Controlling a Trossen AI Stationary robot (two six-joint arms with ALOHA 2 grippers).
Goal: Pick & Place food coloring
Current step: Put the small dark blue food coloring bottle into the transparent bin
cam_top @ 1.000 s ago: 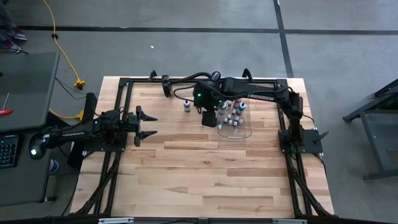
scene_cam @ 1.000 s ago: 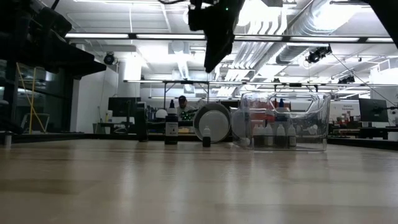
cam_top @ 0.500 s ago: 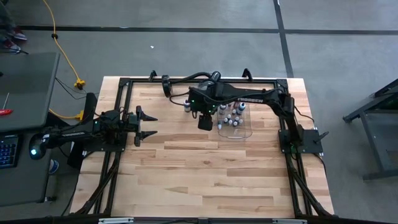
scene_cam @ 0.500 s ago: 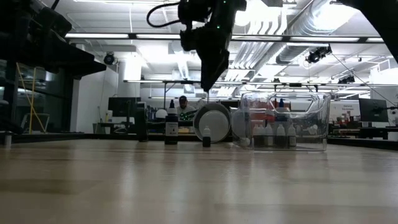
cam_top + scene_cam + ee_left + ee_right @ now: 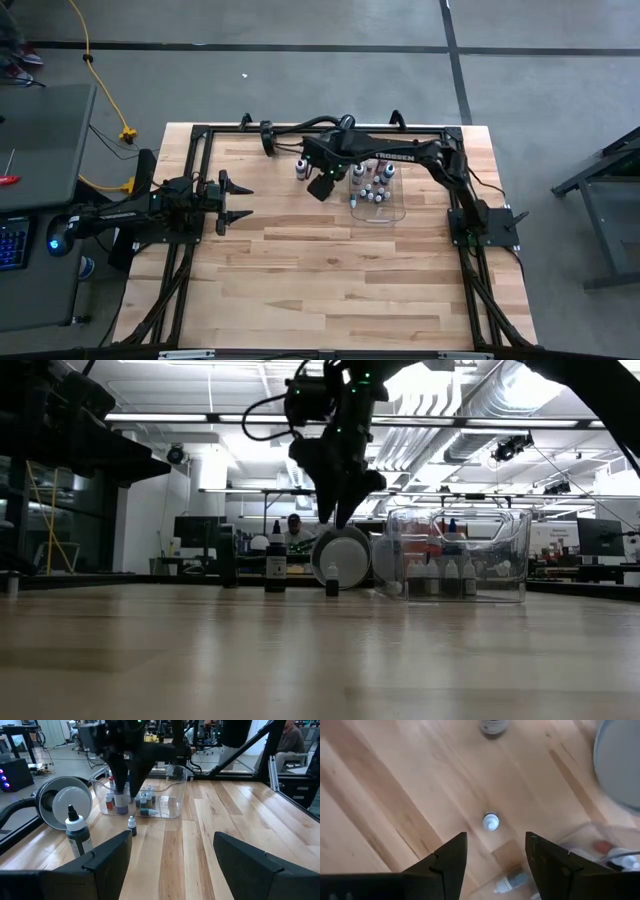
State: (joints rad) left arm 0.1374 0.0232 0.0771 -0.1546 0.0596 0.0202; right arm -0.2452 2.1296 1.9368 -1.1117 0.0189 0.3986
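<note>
Pale wooden bench (image 5: 330,270) carries a clear rectangular plastic tray (image 5: 392,208) holding small white-capped food coloring bottles (image 5: 374,186). Right gripper (image 5: 340,515) hangs above one lone tiny white-capped bottle (image 5: 490,821); only its wrist view shows fingers (image 5: 451,857) apart, empty. Left gripper (image 5: 243,201) waits open at the bench's left.

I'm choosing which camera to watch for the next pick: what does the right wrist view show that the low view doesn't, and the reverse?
Only the right wrist view: the small bottle seen cap-up between the open fingers of the right end effector, and a bottle lying on its side in the clear tray.

Only the low view: the right end effector's clearance above the table, the tall dark bottle full height, and the room behind.

Both: the small bottle, the clear tray, the lamp head.
</note>
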